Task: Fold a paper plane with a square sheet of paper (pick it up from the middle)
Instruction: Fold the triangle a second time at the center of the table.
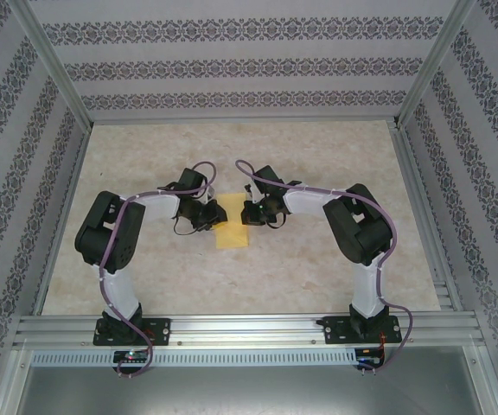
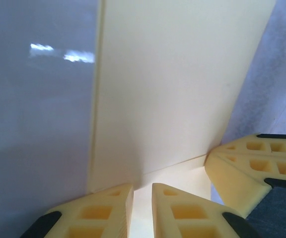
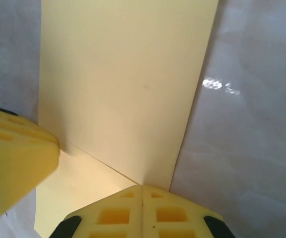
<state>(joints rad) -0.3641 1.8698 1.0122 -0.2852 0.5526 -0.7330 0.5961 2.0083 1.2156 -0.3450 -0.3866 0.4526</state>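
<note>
The square sheet of paper, plain yellow, lies folded into a narrow strip at the table's middle. A folded flap covers most of it, and its edge crosses just ahead of both grippers' tips. My left gripper is at the sheet's left long edge, its fingers a narrow gap apart over the lower layer. My right gripper is at the right long edge, shut, with its tips resting on the flap's edge. Each wrist view catches one of the other gripper's fingers. The paper plane is still unfinished.
The pale marbled tabletop spreads around the sheet. Patterned walls and aluminium rails close the cell in on every side. Both arms bend inward from their bases toward the middle.
</note>
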